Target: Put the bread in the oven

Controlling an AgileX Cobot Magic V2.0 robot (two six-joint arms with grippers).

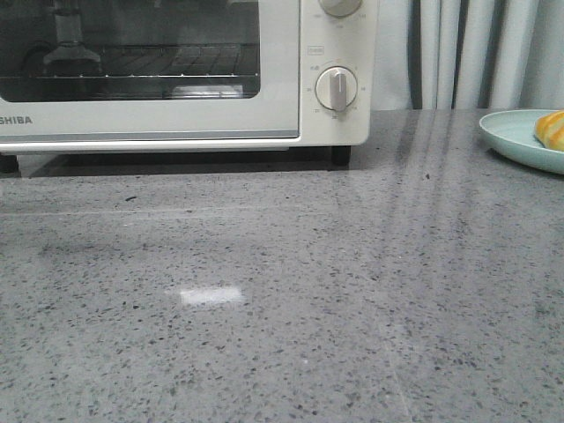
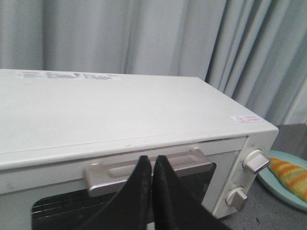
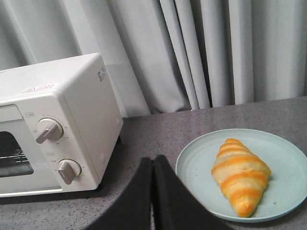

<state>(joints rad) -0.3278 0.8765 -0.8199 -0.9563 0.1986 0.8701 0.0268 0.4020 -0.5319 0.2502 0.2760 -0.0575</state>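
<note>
The cream-white oven [image 1: 176, 70] stands at the back left of the counter with its glass door closed; it also shows in the left wrist view [image 2: 120, 115] and the right wrist view [image 3: 57, 120]. The bread [image 3: 240, 175], a golden croissant with cream stripes, lies on a pale green plate [image 3: 201, 167] to the right of the oven; its edge shows in the front view [image 1: 551, 129]. My left gripper [image 2: 152, 158] is shut and empty, just in front of the oven's metal door handle [image 2: 115, 172]. My right gripper [image 3: 152, 160] is shut and empty, over the counter between oven and plate.
The plate [image 1: 520, 137] sits at the counter's far right edge in the front view. Grey curtains [image 1: 467, 53] hang behind the counter. The oven has two round dial knobs [image 1: 337, 88] on its right side. Neither arm shows in the front view.
</note>
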